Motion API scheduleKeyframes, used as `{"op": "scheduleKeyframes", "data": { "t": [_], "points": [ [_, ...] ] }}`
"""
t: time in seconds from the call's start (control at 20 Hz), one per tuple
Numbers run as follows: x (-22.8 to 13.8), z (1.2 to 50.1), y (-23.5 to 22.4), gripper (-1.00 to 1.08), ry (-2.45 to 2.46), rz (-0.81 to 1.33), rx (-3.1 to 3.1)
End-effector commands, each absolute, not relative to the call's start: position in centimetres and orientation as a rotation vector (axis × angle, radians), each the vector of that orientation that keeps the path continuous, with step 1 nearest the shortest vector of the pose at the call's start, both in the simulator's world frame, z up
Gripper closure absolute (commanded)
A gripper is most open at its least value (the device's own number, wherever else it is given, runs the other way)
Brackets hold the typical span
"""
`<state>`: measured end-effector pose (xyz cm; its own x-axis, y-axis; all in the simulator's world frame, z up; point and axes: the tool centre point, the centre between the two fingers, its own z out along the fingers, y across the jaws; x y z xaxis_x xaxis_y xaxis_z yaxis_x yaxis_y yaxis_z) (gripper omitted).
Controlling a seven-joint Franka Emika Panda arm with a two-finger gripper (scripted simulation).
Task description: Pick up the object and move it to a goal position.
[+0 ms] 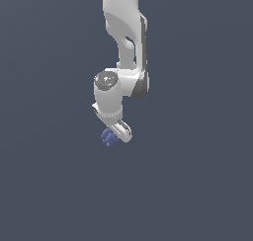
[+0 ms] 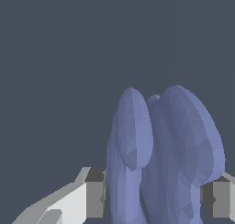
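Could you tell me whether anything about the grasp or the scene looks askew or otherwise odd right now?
Nothing stands out. The blue bunch sits between the gripper fingers, seemingly touching both, and shows no damage.

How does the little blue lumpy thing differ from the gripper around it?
Colour: the object is blue-violet, the gripper white with dark grey pads. Shape: the object is a cluster of rounded, elongated lobes, while the gripper is blocky and flat-sided. Size: in the exterior view the object looks smaller than the gripper. Both hang together at the arm's end.
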<state>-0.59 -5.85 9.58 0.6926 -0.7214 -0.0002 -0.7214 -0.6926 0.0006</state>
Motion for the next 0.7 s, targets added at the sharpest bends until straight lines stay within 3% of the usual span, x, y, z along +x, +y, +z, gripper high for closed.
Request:
{"op": "scheduleKeyframes", "data": {
  "t": [0.0, 0.65],
  "points": [
    [-0.57, 9.53, -5.87, 1.08, -1.232, 0.000, 2.890],
    [-0.82, 10.03, -5.25, 1.08, -1.232, 0.001, 2.890]
  ]
}}
